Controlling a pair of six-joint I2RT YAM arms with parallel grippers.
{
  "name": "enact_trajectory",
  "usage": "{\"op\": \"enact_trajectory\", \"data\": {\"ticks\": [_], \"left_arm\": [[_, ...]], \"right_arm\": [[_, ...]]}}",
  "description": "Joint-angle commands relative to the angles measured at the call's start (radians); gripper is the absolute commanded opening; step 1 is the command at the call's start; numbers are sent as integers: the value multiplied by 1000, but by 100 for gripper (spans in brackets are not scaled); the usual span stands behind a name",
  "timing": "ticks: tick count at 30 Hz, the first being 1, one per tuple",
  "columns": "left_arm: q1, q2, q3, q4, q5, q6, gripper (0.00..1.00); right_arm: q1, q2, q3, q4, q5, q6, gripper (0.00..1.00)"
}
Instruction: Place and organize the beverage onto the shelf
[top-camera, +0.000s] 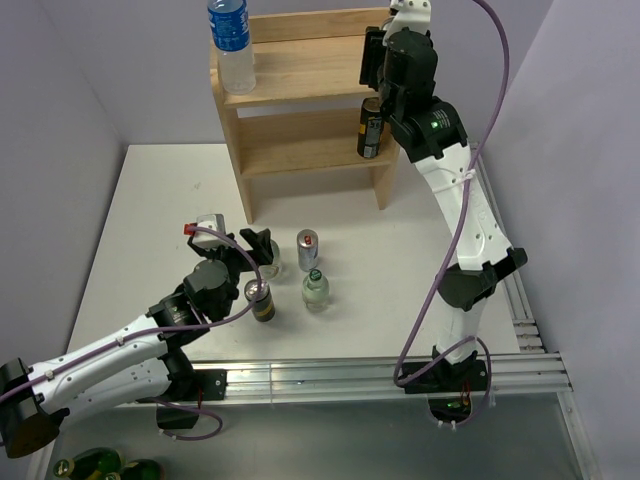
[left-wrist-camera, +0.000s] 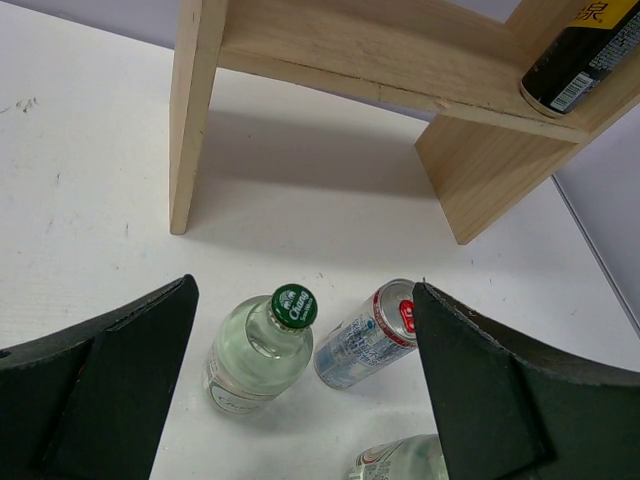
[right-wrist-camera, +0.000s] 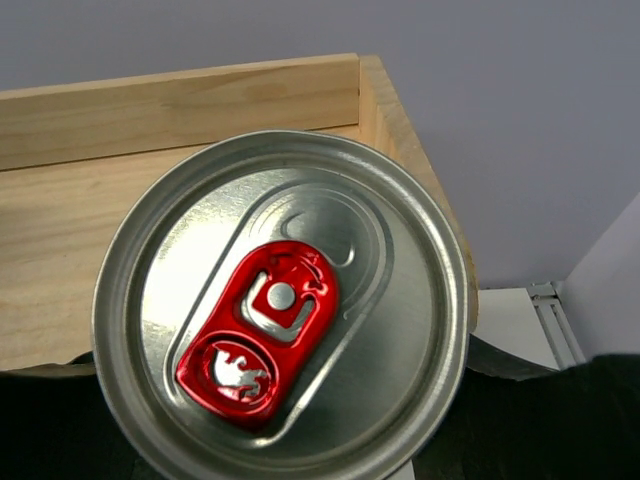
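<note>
- The silver can (right-wrist-camera: 280, 320), red tab up, is gripped in my right claw (top-camera: 378, 62), with a dark finger on each side below its rim.
- It hangs over the right end of the top tier of the shelf (top-camera: 300, 70), near the back rail. I cannot tell whether it touches the board.
- A dark can (top-camera: 370, 128) stands on the lower tier beneath it, and a water bottle (top-camera: 231, 45) stands at the top tier's left end.
- My left claw (top-camera: 260, 248) is spread wide, well above the worktop (top-camera: 150, 220) in front of the shelf. In its wrist view, a green-capped bottle (left-wrist-camera: 258, 350) and a second silver can (left-wrist-camera: 365, 335) show between its fingers.
</note>
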Motion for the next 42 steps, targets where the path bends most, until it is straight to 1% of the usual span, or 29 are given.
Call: {"op": "enact_trajectory", "data": {"ticks": [1, 2, 11, 13, 15, 18, 19, 21, 22, 24, 25, 27, 28, 29, 42], "left_arm": [[2, 1, -7, 15, 4, 4, 95], [2, 2, -7, 13, 5, 4, 96], [2, 11, -4, 11, 2, 4, 95], [2, 11, -4, 10, 2, 4, 95], [2, 11, -4, 10, 4, 4, 95], [2, 8, -6, 10, -1, 6, 95], [2, 10, -6, 10, -2, 6, 95], [2, 10, -6, 8, -2, 6, 96], [2, 7, -6, 10, -1, 6, 96], [2, 7, -6, 8, -2, 6, 96], [2, 7, -6, 8, -4, 6, 96], [2, 5, -6, 7, -2, 6, 96], [2, 7, -6, 8, -4, 4, 96], [2, 5, -7, 10, -2, 6, 96], [2, 11, -7, 8, -8, 7, 96]], "right_arm": [[-30, 3, 71, 76, -45, 7, 0], [-36, 7, 71, 77, -52, 37, 0], [-82, 46, 72, 83, -86, 59, 1], [-87, 55, 71, 82, -89, 62, 2], [-93, 59, 68, 80, -91, 65, 7], [-95, 62, 52, 83, -94, 73, 27], [-95, 62, 49, 80, -95, 73, 40], [-95, 64, 43, 85, -95, 76, 51], [-96, 66, 40, 85, -95, 78, 63], [-96, 67, 40, 83, -92, 79, 70], [-95, 69, 40, 83, -89, 79, 77], [-96, 69, 37, 85, -88, 78, 80], [-96, 69, 35, 87, -85, 76, 86], [-96, 70, 35, 87, -83, 79, 88], [-96, 59, -17, 103, -68, 85, 89]]}}
